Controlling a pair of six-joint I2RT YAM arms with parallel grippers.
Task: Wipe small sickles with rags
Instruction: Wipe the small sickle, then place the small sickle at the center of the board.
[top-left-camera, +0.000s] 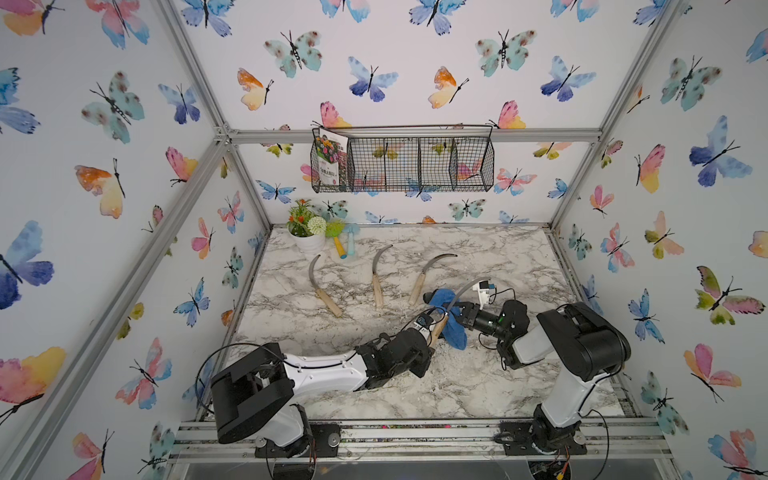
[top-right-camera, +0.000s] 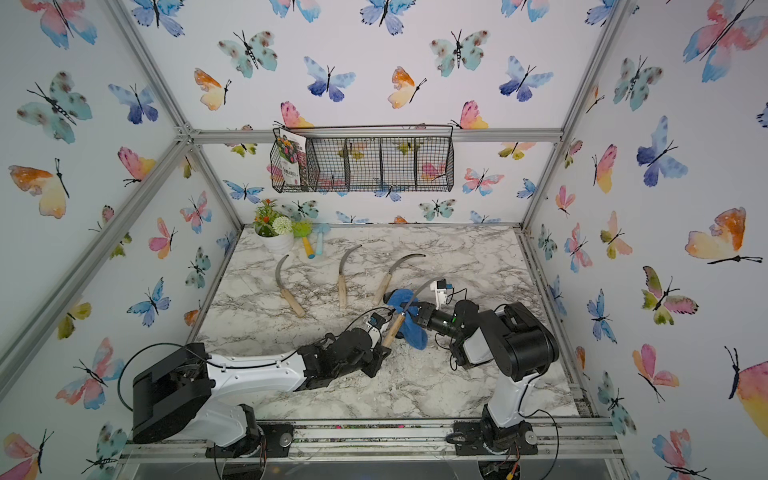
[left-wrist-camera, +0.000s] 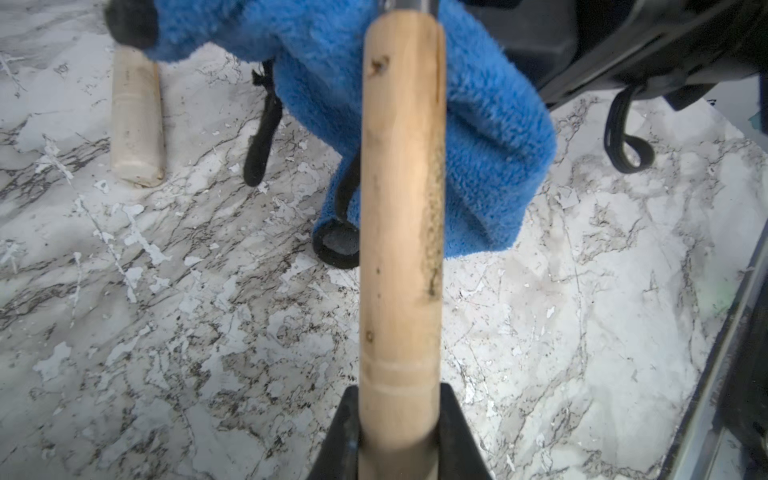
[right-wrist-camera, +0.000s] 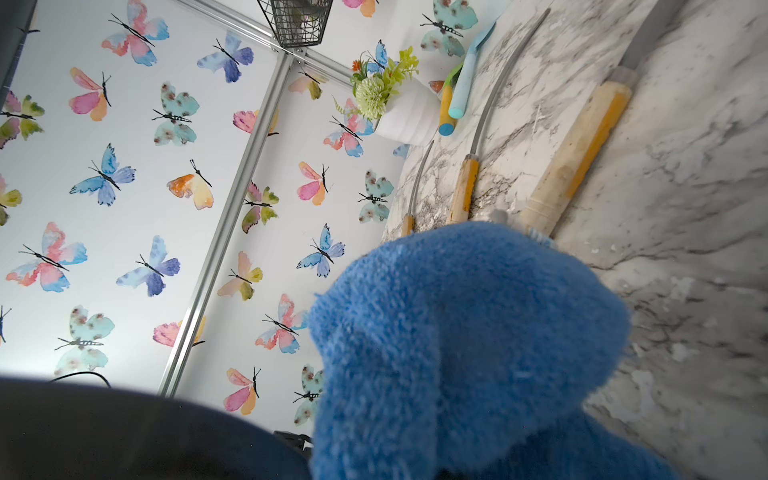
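Now we're wiping a sickle (top-left-camera: 439, 331): left jaws clenching its handle (left-wrist-camera: 401, 208), right jaws pinching the blue rag (top-left-camera: 456, 337); next, probably sliding along the blade.

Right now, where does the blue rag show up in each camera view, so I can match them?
Top view: blue rag right of table centre, crossed by the held sickle.
Top view: same place, nearer the picture's middle.
Left wrist: behind the held sickle's handle.
Right wrist: fills the near foreground.
Shared landmark: the nearest lying sickle's pale handle, beside the rag.
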